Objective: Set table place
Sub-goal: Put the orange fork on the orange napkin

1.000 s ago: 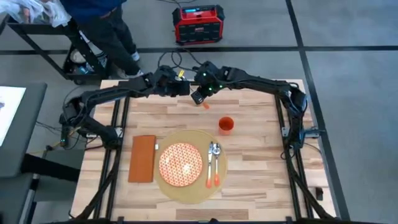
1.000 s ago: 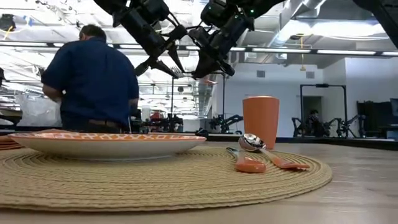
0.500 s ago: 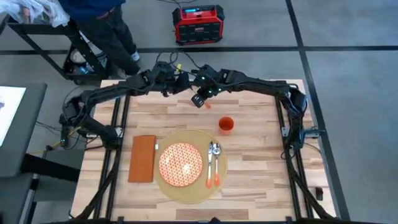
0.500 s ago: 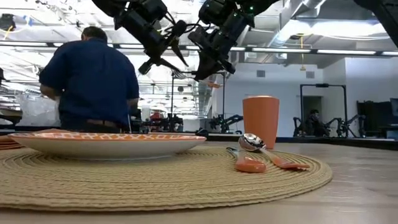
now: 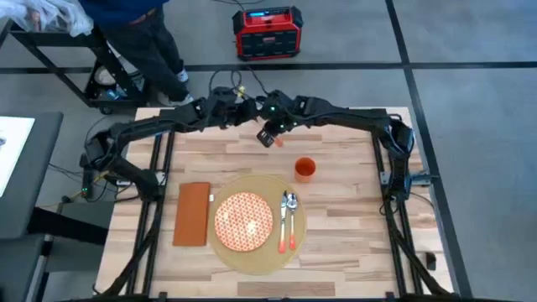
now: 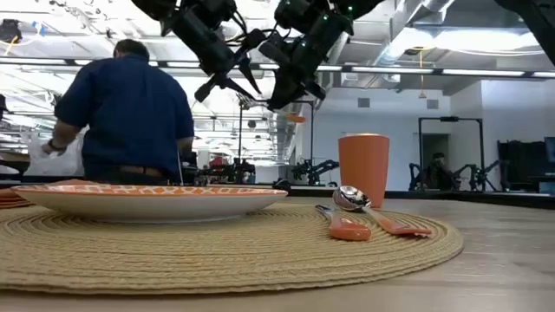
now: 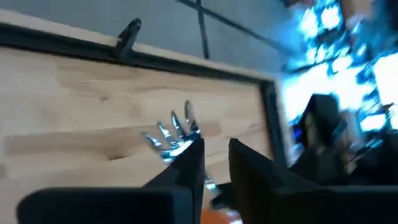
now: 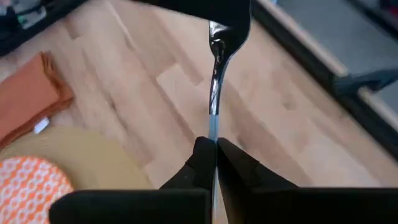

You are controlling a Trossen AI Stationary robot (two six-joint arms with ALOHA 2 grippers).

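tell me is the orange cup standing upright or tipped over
Upright: the cup stands on its base on the table, round mouth up, beside the placemat.

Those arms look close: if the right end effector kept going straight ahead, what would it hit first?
Probably the left end effector, the dark shape at the far end of the fork that the right end effector grips; depth is unclear.

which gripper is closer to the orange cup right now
Right. The right gripper hangs above the table just beyond the orange cup, holding a fork. The left gripper is farther back, at the fork's tines.
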